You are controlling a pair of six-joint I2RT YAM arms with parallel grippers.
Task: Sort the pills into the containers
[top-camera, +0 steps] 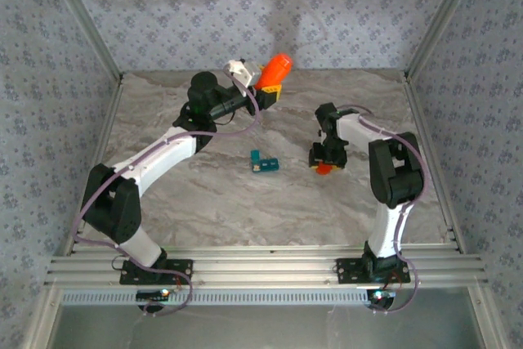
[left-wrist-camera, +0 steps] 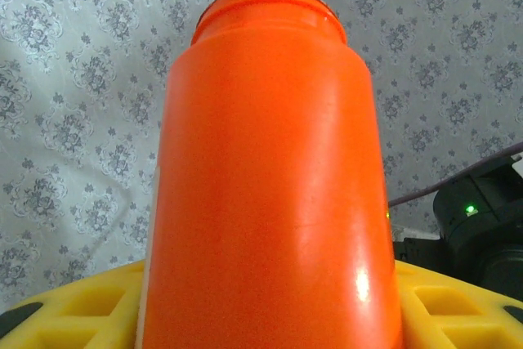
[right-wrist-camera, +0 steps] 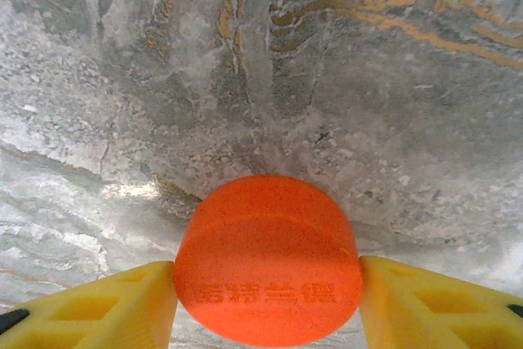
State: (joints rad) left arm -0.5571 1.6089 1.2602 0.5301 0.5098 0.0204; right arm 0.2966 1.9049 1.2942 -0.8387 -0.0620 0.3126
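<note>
As seen from the near edge of the grey marbled table top (top-camera: 204, 202), with twelve o'clock at the far wall, the small teal plastic pill box (top-camera: 263, 163) lies close to the middle of the table. It sits flat on the marble, apart from both arms. It is too small from above to tell how its lids stand.

Up at twelve o'clock, near the far edge, the left claw (top-camera: 270, 87) is clamped on the orange cylindrical plastic bottle (top-camera: 279, 65). The bottle is lifted off the table and leans toward one o'clock. In the left wrist view the bottle (left-wrist-camera: 270, 185) rises between the yellow fingers (left-wrist-camera: 82, 308), which are pressed against its lower body on both sides. Its ridged neck is at the top, against the patterned wall.

At three o'clock from the pill box, and near it, the right claw (top-camera: 327, 161) points down at the table with the round orange plastic cap (top-camera: 325, 169) at its tip. In the right wrist view the yellow pads (right-wrist-camera: 106, 308) sit against both sides of the cap (right-wrist-camera: 270, 279), closing but not yet gripping it. The cap is low over the marble. I cannot tell whether it touches the surface.
</note>
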